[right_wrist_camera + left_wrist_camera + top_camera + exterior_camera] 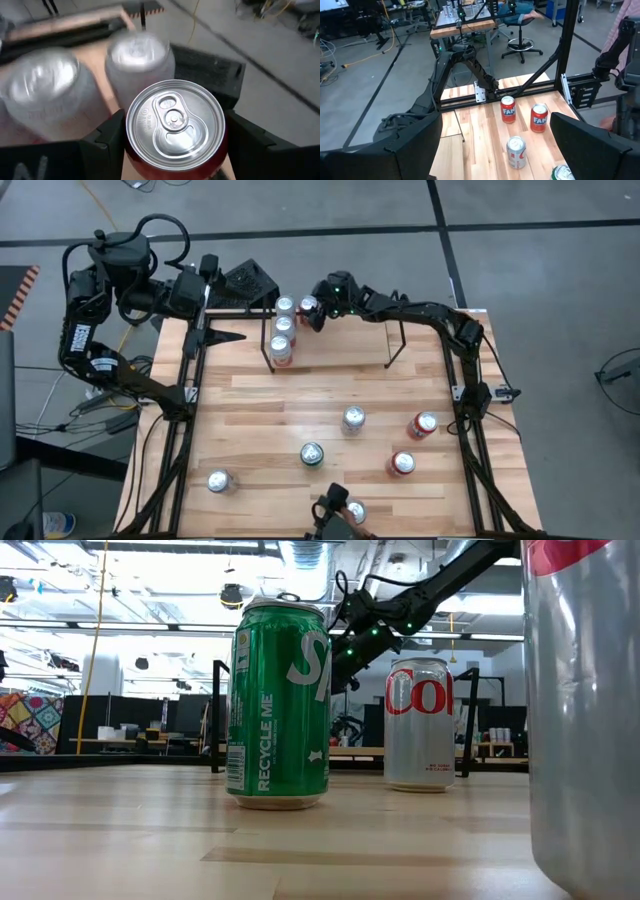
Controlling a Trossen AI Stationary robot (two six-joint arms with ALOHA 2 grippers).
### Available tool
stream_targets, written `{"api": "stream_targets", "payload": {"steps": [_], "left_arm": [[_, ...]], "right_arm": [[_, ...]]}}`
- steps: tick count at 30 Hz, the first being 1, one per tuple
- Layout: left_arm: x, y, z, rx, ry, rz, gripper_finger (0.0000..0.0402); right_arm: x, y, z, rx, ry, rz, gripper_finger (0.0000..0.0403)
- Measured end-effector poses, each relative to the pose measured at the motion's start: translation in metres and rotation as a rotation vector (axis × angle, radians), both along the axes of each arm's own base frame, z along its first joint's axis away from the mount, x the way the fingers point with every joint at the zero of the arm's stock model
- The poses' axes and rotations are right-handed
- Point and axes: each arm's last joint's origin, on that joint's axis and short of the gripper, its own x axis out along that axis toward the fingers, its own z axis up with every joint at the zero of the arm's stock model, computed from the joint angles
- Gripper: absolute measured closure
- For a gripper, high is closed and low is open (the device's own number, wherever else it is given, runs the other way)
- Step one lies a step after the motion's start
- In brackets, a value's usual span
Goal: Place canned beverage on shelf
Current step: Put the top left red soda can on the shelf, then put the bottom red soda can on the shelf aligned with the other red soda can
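The shelf (393,345) is a low black wire rack at the far middle of the table. Three silver-topped cans (283,326) stand in a row at its left end. My right gripper (312,311) reaches in from the right, beside that row, and is shut on a red canned beverage (307,307) with a silver top (175,120). I cannot tell whether this can stands on the shelf floor. My left gripper (215,305) waits open at the table's far left corner, and in its wrist view (495,125) nothing lies between its fingers. My right gripper pinches the red can's side wall (134,159) just under the top rim, one finger (102,142) on each side. The fingers come nearly level, slanting a little down, from the table's right. The can stays upright, its pull tab up; its bottom is hidden.
Loose cans stand on the near half: silver (353,418), two red (422,424) (402,463), green (312,454), silver (219,481), and one at the near edge (352,510). A black tubular frame (190,400) runs round the tabletop. Free room lies on the shelf right of the row.
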Motion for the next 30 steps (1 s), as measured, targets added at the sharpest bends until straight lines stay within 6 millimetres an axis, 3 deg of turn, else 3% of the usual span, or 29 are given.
{"api": "stream_targets", "payload": {"steps": [10,22,30], "left_arm": [[0.000,0.000,0.000,-0.021,0.000,0.004,0.0046],[0.000,0.000,0.000,-0.022,0.001,0.006,0.0046],[0.000,0.000,0.000,-0.038,0.001,0.009,0.0046]], "right_arm": [[0.001,0.001,0.000,-0.017,0.013,0.012,0.0141],[0.005,0.010,0.002,-0.026,0.017,0.041,0.0053],[0.002,0.008,0.009,-0.016,0.018,0.029,0.0052]]}}
